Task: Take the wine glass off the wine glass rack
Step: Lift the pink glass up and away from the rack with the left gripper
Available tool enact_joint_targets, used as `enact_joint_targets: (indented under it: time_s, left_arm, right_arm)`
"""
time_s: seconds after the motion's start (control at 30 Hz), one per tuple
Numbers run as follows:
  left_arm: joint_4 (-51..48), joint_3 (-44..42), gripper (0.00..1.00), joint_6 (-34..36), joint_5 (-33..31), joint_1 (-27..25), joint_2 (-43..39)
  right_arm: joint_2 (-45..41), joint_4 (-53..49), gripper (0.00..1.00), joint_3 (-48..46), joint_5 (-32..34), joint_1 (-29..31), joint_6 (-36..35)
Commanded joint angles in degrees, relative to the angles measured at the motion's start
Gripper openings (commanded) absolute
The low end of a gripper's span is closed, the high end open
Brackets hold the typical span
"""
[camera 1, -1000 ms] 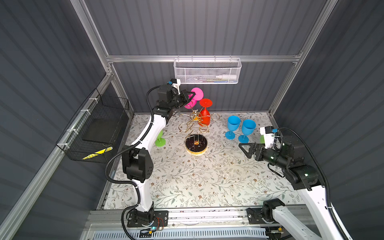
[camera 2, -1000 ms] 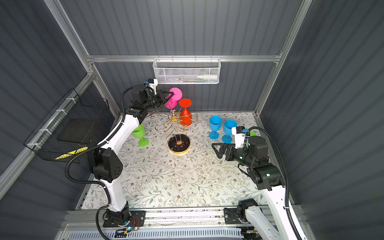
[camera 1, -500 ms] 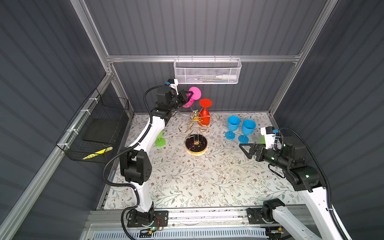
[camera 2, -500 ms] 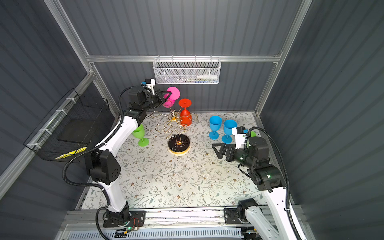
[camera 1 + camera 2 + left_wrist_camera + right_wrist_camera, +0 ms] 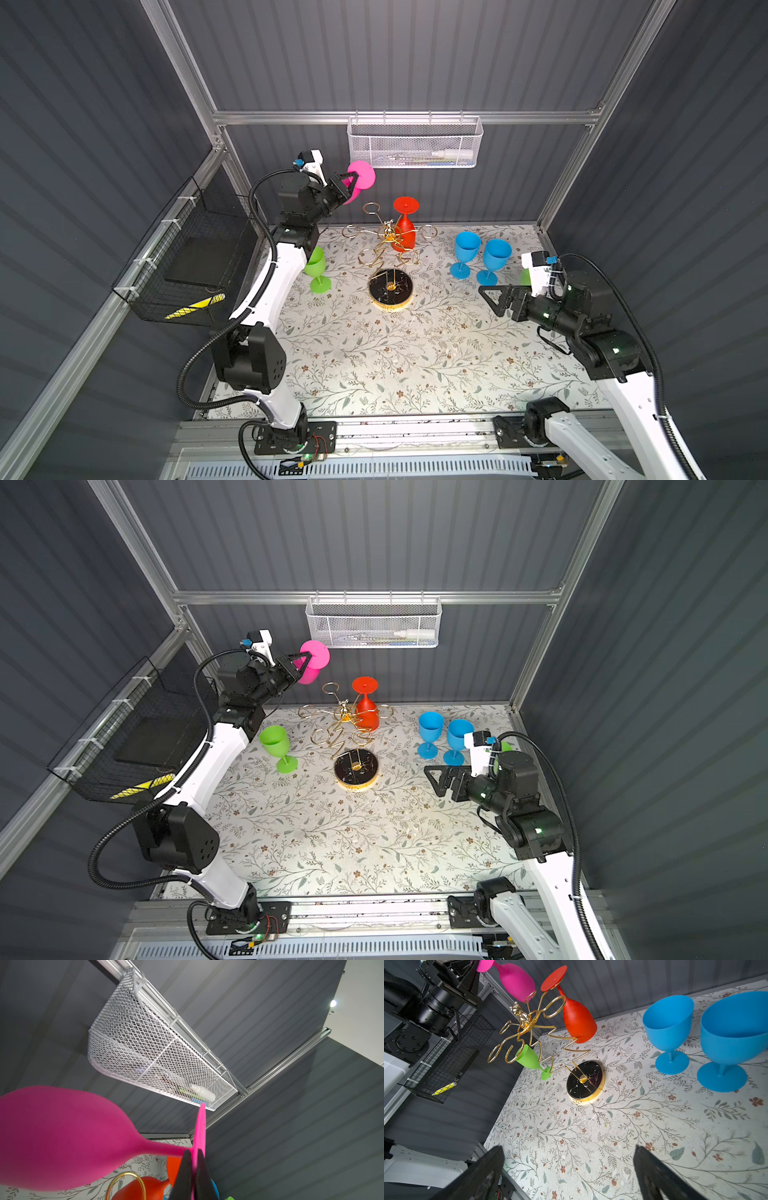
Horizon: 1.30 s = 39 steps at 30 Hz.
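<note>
The gold wine glass rack (image 5: pixel 386 239) stands on its round black base (image 5: pixel 390 289) at the back middle of the floral mat. A red wine glass (image 5: pixel 405 232) hangs upside down from one arm. My left gripper (image 5: pixel 348 185) is shut on the foot of a pink wine glass (image 5: pixel 360 176), held tilted in the air up and left of the rack; in both top views it looks apart from the nearest ring. In the left wrist view the fingers (image 5: pixel 185 1169) pinch the pink foot disc (image 5: pixel 200 1126) edge-on. My right gripper (image 5: pixel 492 297) hovers open and empty over the mat's right side.
Two blue glasses (image 5: pixel 465 253) (image 5: pixel 494 259) stand upright right of the rack, a green glass (image 5: pixel 316 268) left of it. A white mesh basket (image 5: pixel 415 143) hangs on the back wall close above the pink glass. A black wire basket (image 5: pixel 195 257) hangs on the left wall.
My left gripper has carried the pink glass left and a little up, away from the rack's arms. The right arm has stayed still.
</note>
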Motion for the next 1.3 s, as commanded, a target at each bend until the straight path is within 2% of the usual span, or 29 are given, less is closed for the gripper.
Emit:
enact_joint_targets:
  time_s: [0.0, 0.17, 0.5, 0.6, 0.73, 0.8, 0.9, 1.07, 1.27]
  left_arm:
    - [2.7, -2.1, 0.0, -3.5, 3.3, 2.6, -3.7]
    - [3.6, -5.0, 0.0, -7.7, 7.8, 4.8, -10.1]
    - [-1.2, -2.6, 0.0, -7.2, 16.5, 5.1, -21.8]
    - [-0.1, -0.4, 0.0, -10.7, 22.1, 5.0, -21.4]
    - [10.9, -2.3, 0.0, -23.2, 28.2, 4.9, -20.1]
    - [14.5, -3.5, 0.0, -27.0, 29.4, 4.4, -19.6]
    - [15.1, -3.6, 0.0, -27.8, 30.4, 2.0, -18.8]
    - [15.1, -1.2, 0.0, -28.8, 32.3, -5.7, -15.1]
    - [19.9, -2.6, 0.0, -34.6, 32.8, -7.4, -13.6]
  right_arm:
    - [0.2, -0.8, 0.99, 2.6, 1.2, 0.3, -2.1]
    - [1.5, -0.3, 0.99, 5.8, 1.3, 0.3, -4.3]
    - [4.9, 7.3, 0.99, 10.9, -1.5, 1.4, -6.9]
    - [6.2, 10.2, 0.99, 12.4, -2.1, 3.1, -7.9]
    - [9.4, 13.9, 0.99, 15.5, -2.2, 6.7, -10.9]
    - [10.8, 15.5, 0.99, 16.6, -1.6, 9.1, -12.8]
    - [12.6, 18.2, 0.99, 17.8, -0.3, 12.8, -16.4]
    - [14.9, 22.6, 0.99, 18.3, 1.9, 16.6, -23.5]
    - [15.2, 29.7, 0.99, 16.2, 1.7, 17.8, -30.2]
